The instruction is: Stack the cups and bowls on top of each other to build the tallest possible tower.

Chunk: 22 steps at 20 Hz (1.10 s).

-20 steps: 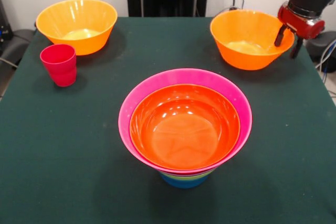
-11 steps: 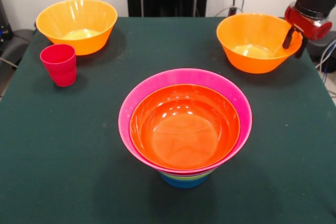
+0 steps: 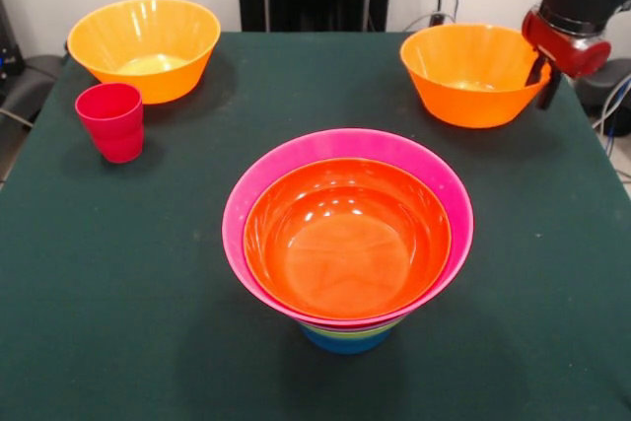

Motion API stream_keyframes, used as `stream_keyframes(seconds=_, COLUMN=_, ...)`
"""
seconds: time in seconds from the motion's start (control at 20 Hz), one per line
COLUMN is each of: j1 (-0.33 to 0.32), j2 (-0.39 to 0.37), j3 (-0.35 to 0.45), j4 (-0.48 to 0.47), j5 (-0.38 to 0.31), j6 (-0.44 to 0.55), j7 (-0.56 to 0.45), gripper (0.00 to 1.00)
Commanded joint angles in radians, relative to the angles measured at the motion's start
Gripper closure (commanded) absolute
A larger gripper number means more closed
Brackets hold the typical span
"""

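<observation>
Claw (image 3: 540,73) sits at the upper right of the front view, clamped on the right-hand rim of one large yellow-orange bowl (image 3: 471,74). One dark finger (image 3: 545,86) shows outside the rim; the other shows inside the bowl. That bowl is tilted, its right side raised. Whether its base touches the desk (image 3: 118,283) cannot be told.

Second large yellow-orange bowl (image 3: 144,48) stands upright at the far left corner of the desk. Red cup (image 3: 110,121) stands upright just in front of it, near but apart.

Tower (image 3: 347,239) stands near the middle of the desk, towards the front edge. Its top item is a wide orange bowl (image 3: 347,239) nested inside a large pink bowl (image 3: 258,184). Below these, narrow bands of lime green and a small blue base (image 3: 345,339) are visible. Tower is well apart from both yellow-orange bowls and from the cup.
</observation>
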Motion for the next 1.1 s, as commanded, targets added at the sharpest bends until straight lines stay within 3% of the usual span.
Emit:
stream_keyframes(seconds=0.05, j1=-0.090, j2=-0.006, j3=0.175, j4=0.051, j5=-0.055, j6=-0.077, j7=0.033, gripper=1.00)
stream_keyframes(seconds=0.25, j1=-0.093, j2=-0.021, j3=0.139, j4=0.019, j5=-0.086, j6=-0.008, j7=0.025, gripper=1.00)
stream_keyframes(seconds=0.4, j1=-0.076, j2=-0.058, j3=0.041, j4=-0.056, j5=-0.141, j6=0.155, j7=0.033, gripper=1.00)
stream_keyframes(seconds=0.7, j1=-0.106, j2=-0.116, j3=-0.022, j4=-0.258, j5=-0.249, j6=0.487, j7=0.070, gripper=1.00)
stream_keyframes(seconds=1.1, j1=-0.117, j2=-0.053, j3=-0.033, j4=-0.507, j5=-0.301, j6=0.728, j7=0.149, gripper=1.00)
